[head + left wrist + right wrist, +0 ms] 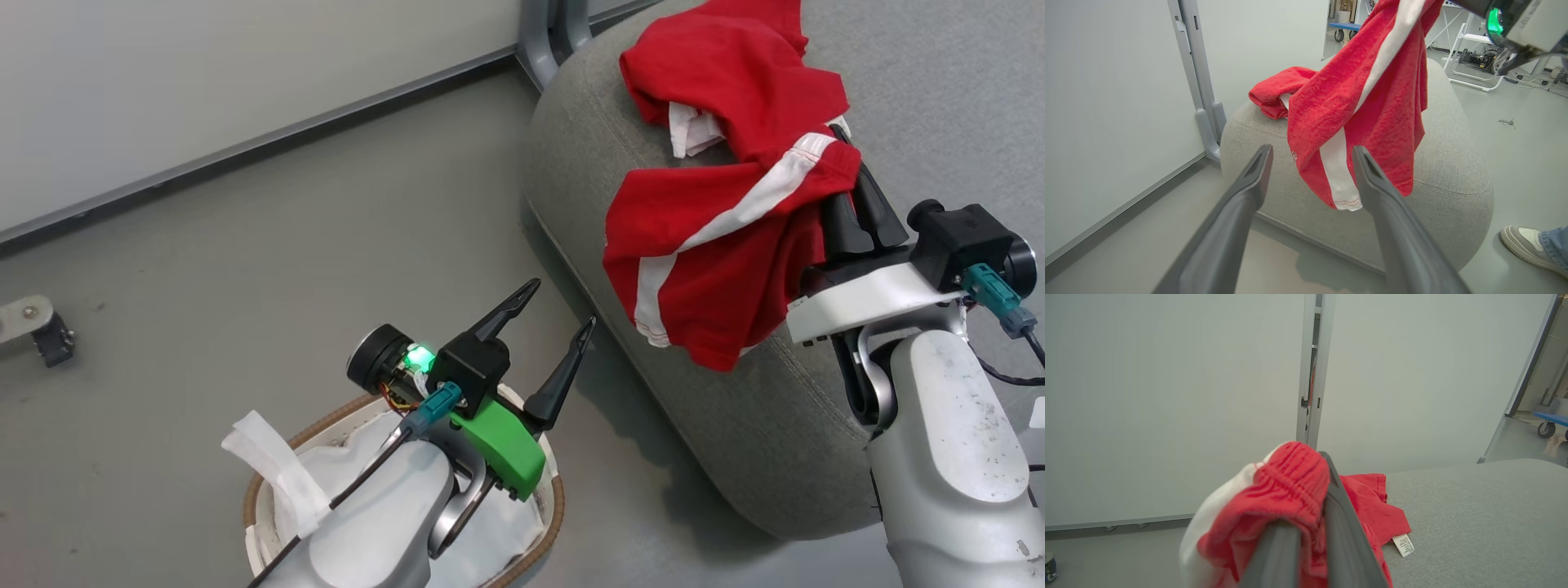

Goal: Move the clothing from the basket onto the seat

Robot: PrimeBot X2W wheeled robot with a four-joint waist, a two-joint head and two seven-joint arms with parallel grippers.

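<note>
Two pieces of red clothing with white stripes are at the grey seat (735,425). One piece (727,73) lies crumpled on the seat's top. The other piece (710,245) hangs over the seat's rounded corner, and my right gripper (845,155) is shut on its waistband, fingertips buried in the fabric. In the right wrist view that gripper (1318,473) pinches the gathered red band (1286,486). My left gripper (562,304) stands open above the basket (558,506), apart from the cloth. The left wrist view has its fingers (1249,183) spread wide before the hanging garment (1380,106).
A thin white liner (490,539) lies inside the basket. A grey partition post (547,41) stands just behind the seat, with a wall panel along the floor. A person's shoe (1523,241) rests on the floor beside the seat. A small castor bracket (37,327) sits far left.
</note>
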